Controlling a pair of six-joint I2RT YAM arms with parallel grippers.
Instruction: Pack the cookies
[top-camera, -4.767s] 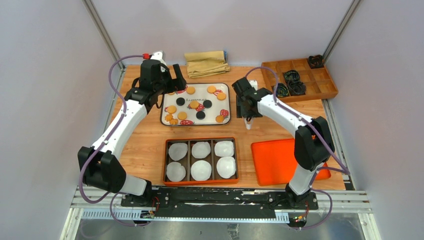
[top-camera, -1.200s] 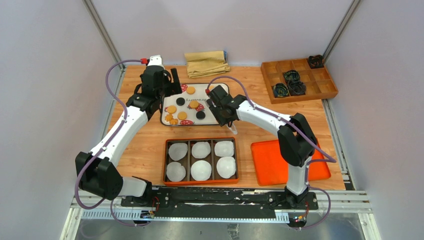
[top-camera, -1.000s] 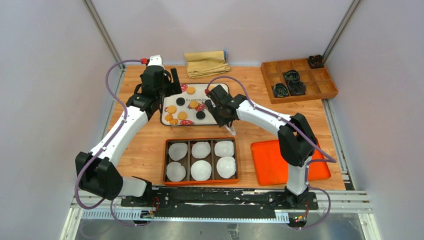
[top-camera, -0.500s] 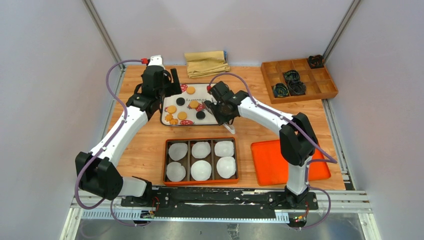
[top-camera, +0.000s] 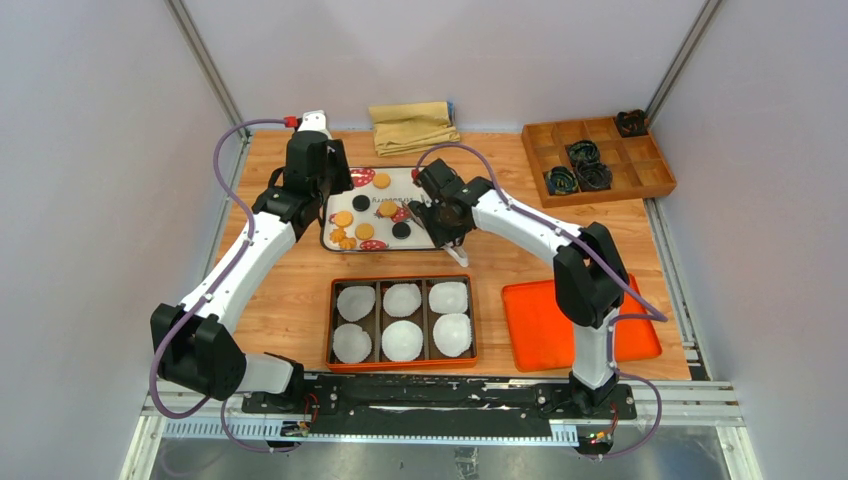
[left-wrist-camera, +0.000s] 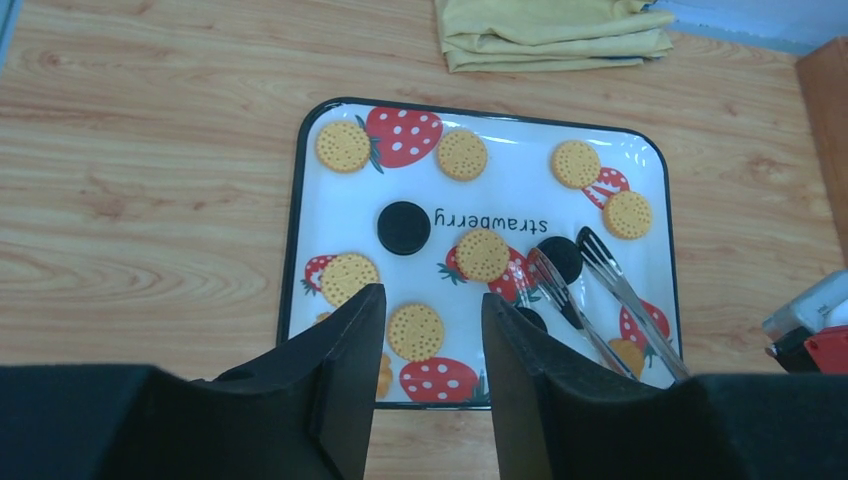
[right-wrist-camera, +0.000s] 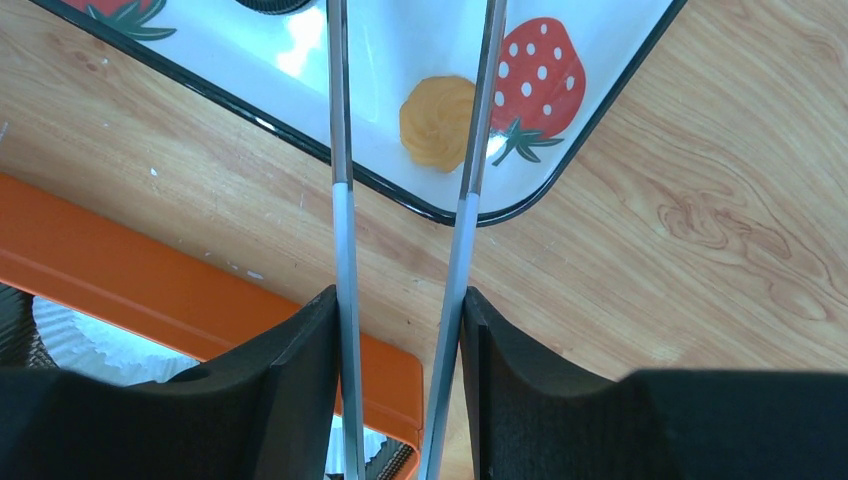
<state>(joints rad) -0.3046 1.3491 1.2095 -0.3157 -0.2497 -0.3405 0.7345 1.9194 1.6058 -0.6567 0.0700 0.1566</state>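
The right gripper (top-camera: 447, 222) has been brought from beside the right edge of the strawberry-printed tray (left-wrist-camera: 335, 215) to a place over that tray's right half. The tray is set toward the far edge of the table (top-camera: 290, 300), about midway along it, and the cookies (left-wrist-camera: 462, 154), golden and black, are scattered in it. Metal tongs (left-wrist-camera: 628, 300) are pinched between the right fingers (right-wrist-camera: 300, 400), the two arms kept apart. A black cookie (left-wrist-camera: 561, 257) is seen between the tips; contact cannot be told. The left gripper (left-wrist-camera: 428, 296) is held over the tray's left side, and the left fingers (left-wrist-camera: 340, 390) are spread with nothing gripped. By the near edge an orange box (top-camera: 403, 366) is divided into three compartments, each holding two white paper liners (top-camera: 402, 340). In the far right corner a wooden organiser (top-camera: 640, 170) holds dark liners (top-camera: 585, 152) in several compartments.
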